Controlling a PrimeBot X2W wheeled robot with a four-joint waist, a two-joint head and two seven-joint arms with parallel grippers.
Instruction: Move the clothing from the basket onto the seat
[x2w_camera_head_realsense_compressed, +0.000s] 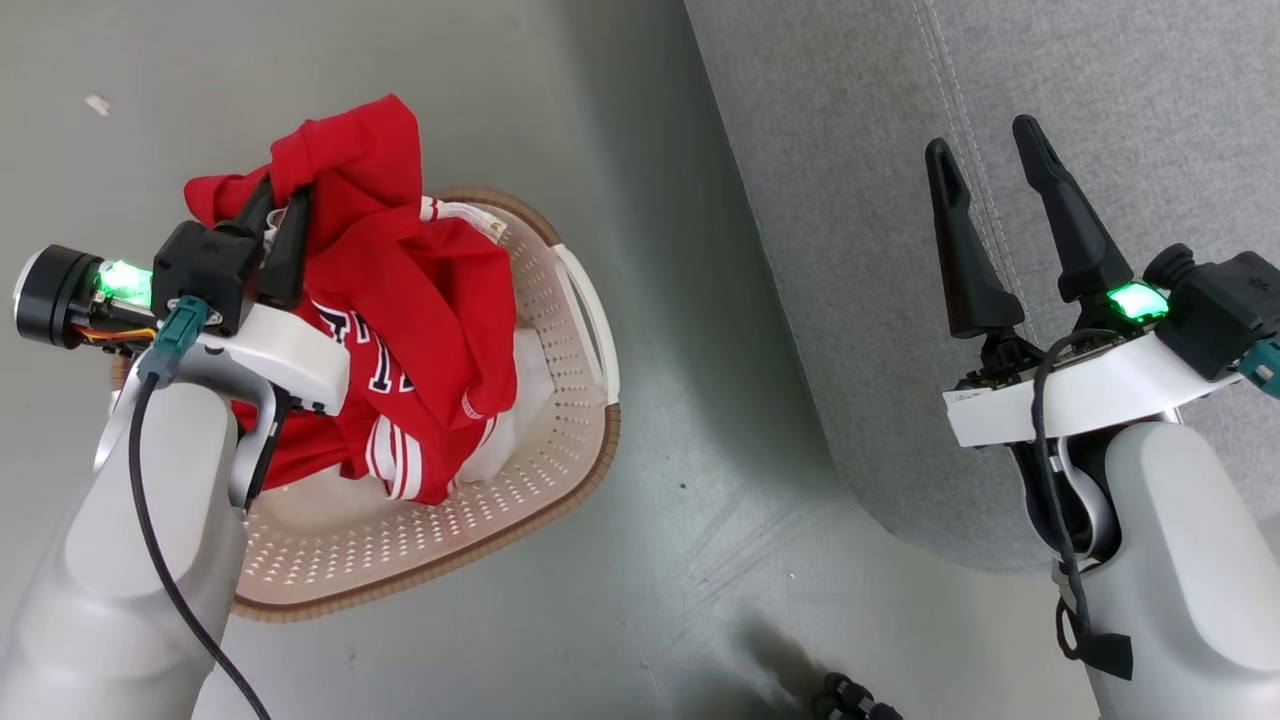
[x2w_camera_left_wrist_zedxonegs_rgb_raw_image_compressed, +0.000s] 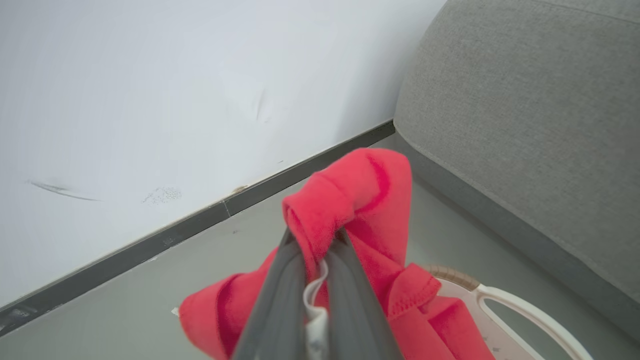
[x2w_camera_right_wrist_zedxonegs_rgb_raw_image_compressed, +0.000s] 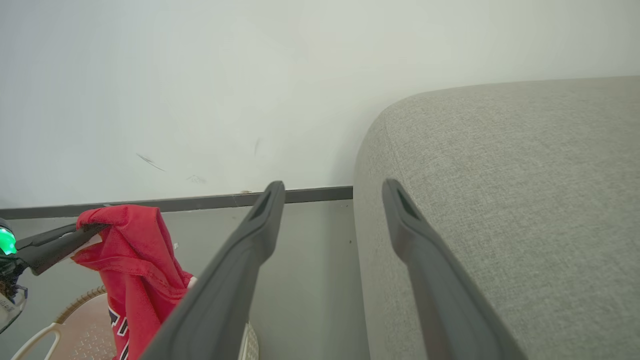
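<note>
the left pincer is clenched on a bunched fold of the red clothing. the clothing hangs down from its fingertips, and the lower part drapes into the basket, which sits below this pincer on the floor. the right pincer is released, its two fingers spread with nothing between them. it is over the edge of the grey seat, well apart from the clothing.

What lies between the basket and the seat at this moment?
A strip of bare grey floor separates the basket from the seat; the head view shows it.
</note>
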